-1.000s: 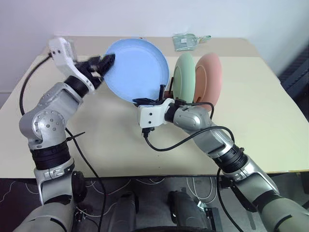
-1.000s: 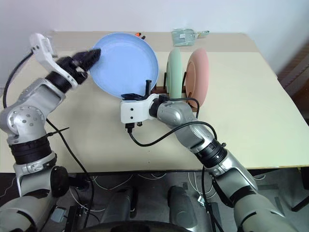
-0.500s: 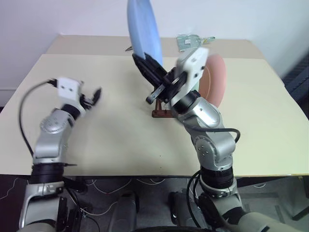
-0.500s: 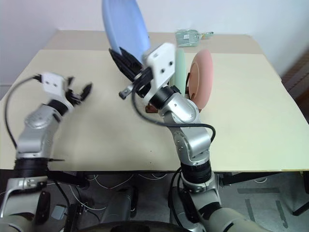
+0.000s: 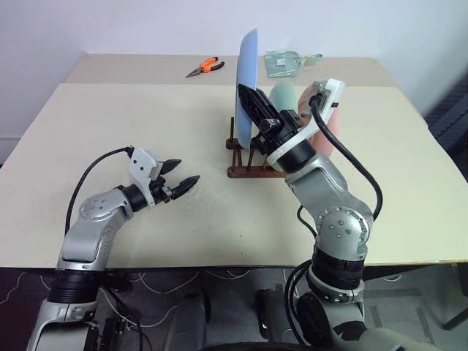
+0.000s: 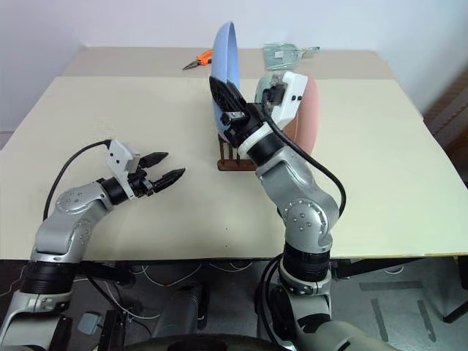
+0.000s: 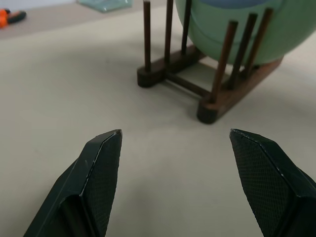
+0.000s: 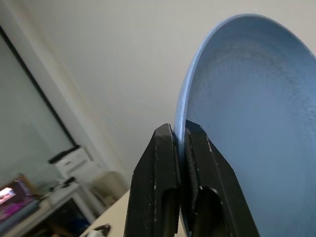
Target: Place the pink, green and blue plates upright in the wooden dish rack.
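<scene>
the cream desk (image 5: 110, 110) spans nearly the whole of both eye views, a second desk butted against its far edge at the top of the frame.

next in size is the blue plate (image 5: 247, 80), standing on edge just above centre in the left eye view, its rim turned toward the camera so it reads as a thin tall sliver. the right tool (image 5: 256, 110) is clenched on that rim (in the right wrist view the two black fingers (image 8: 160, 168) pinch the plate's edge between them), and the plate hangs over the left end of the rack, with its lower edge showing left of the tool, though whether it touches the rack cannot be told.

the pink plate (image 6: 311, 117) stands upright at the right end of the rack, right of centre in the right eye view, and the green plate (image 7: 237, 24) stands upright just left of it, between the pegs, largely hidden behind the right arm in the eye views.

the wooden dish rack (image 5: 245, 162) sits at the centre of the desk, its left pegs bare.

the left tool (image 5: 181, 183) hovers low over the desk at lower left, released, its fingers spread wide with nothing between them, pointing toward the rack and well apart from it.

orange-handled pliers (image 5: 205, 68) lie on the far desk at upper centre, a clear bag (image 5: 287, 61) to their right.
</scene>
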